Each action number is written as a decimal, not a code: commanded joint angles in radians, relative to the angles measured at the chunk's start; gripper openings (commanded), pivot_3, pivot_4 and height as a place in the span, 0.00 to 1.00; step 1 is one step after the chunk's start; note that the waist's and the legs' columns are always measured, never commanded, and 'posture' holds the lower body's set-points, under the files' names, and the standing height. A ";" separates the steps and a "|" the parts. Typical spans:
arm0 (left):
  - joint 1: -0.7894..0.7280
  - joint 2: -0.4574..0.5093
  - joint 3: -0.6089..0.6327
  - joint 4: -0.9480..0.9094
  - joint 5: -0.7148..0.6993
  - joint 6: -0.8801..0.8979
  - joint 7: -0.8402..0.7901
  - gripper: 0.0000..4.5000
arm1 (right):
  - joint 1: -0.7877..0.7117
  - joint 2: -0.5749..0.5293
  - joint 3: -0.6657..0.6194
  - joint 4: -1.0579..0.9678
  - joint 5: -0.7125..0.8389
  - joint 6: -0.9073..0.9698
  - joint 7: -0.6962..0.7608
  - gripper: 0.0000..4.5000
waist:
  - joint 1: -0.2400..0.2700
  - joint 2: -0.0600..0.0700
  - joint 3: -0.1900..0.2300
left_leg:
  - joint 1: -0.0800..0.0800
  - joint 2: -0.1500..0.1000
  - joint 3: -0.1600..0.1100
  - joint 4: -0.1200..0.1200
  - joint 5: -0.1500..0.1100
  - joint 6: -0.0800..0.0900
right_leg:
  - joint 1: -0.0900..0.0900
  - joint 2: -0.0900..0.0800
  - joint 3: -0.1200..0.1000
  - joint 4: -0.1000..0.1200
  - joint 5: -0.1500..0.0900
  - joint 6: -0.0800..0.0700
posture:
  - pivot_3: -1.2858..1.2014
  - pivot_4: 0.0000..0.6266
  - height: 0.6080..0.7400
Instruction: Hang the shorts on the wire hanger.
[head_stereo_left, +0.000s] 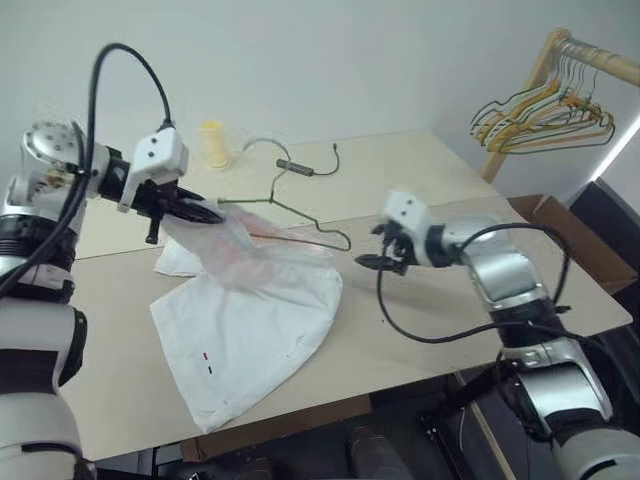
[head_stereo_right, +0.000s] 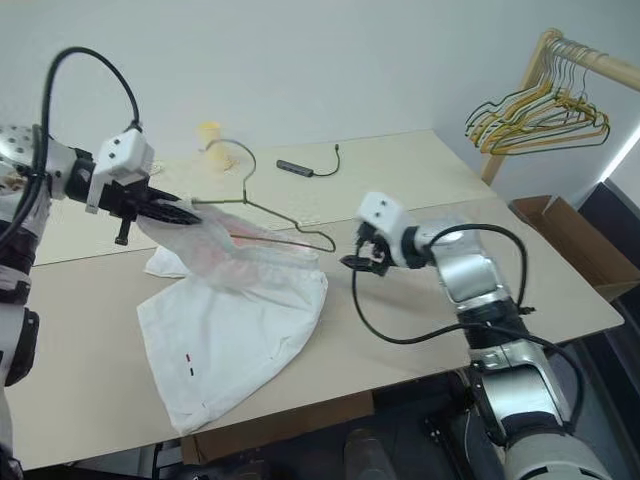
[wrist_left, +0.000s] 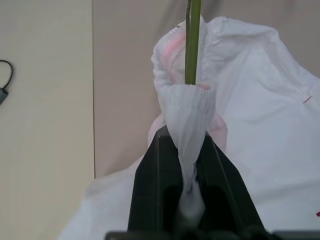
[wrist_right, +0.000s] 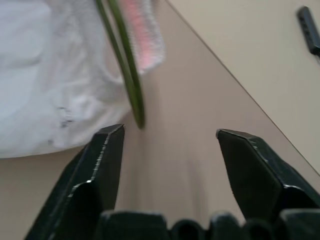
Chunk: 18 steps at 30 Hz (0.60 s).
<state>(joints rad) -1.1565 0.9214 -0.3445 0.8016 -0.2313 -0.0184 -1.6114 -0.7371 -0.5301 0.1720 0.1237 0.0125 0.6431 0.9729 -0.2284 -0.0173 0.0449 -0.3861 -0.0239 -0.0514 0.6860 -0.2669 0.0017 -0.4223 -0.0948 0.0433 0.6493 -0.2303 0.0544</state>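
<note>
- Table (head_stereo_left: 420, 170): pale beige top, two panels meeting along a seam that runs across the middle.
- Shorts (head_stereo_left: 250, 335): white cloth, at about 7 o'clock from the table's centre. The lower part lies flat on the table with small dark marks near the hem; the waistband end is lifted off the surface toward 10 o'clock. Faint pink shows in the gathered part.
- Clothes rail (head_stereo_left: 590, 55): wooden, at 2 o'clock beyond the table's far corner, carrying a bunch of yellow, green and dark hangers (head_stereo_left: 545, 115).
- Left gripper (head_stereo_left: 200, 211): raised above the table at 10 o'clock, fingers pressed together, pinching a twisted fold of the shorts' waistband. In the left wrist view the cloth runs up between the black fingers (wrist_left: 150, 190) and wraps the wire.
- Right gripper (head_stereo_left: 372, 262): at 3 o'clock from the shorts, just past the hanger's corner, fingers spread wide and holding nothing.
- Wire hanger (head_stereo_left: 320, 225): thin dark wire, hook toward 12 o'clock, one arm threaded into the lifted waistband, the far corner sticking out toward the right gripper.
- Cardboard box (head_stereo_left: 550, 215): open, on the floor at 3 o'clock beside the table.
- Yellow cup (head_stereo_left: 213, 143): at 11 o'clock on the far panel.
- Small dark device with a cable (head_stereo_left: 296, 166): at 12 o'clock on the far panel, near the hook.
</note>
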 joint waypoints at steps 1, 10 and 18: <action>0.001 0.005 0.081 -0.004 0.004 0.005 -0.003 0.00 | 0.051 -0.037 -0.074 -0.075 0.087 0.124 0.015 0.94 | -0.001 0.000 0.000 | 0.000 0.000 0.000 0.000 0.000 0.000 | 0.000 0.000 0.000 0.000 0.000 0.000 | 0.44 0.00 1.00; 0.032 0.011 0.133 -0.013 0.024 0.013 -0.003 0.00 | 0.082 0.153 -0.166 -0.196 0.360 0.398 -0.048 0.94 | -0.026 0.000 0.000 | 0.005 0.001 0.001 0.000 0.001 0.001 | 0.002 0.001 0.003 0.001 0.000 0.000 | 0.45 0.00 1.00; 0.057 0.003 0.155 -0.046 0.028 0.028 -0.003 0.00 | 0.040 0.266 -0.043 -0.067 0.316 0.360 -0.189 0.81 | -0.025 -0.003 -0.002 | 0.003 0.001 0.000 0.003 0.001 0.001 | 0.001 0.000 0.002 0.008 0.000 0.000 | 0.45 0.00 1.00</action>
<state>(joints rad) -1.0883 0.9155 -0.2234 0.7905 -0.1950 0.0035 -1.6114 -0.6731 -0.2671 0.1209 0.0380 0.3405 1.0330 0.8053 -0.2538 -0.0198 0.0433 -0.3836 -0.0226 -0.0512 0.6893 -0.2658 0.0031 -0.4218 -0.0949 0.0456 0.6576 -0.2301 0.0544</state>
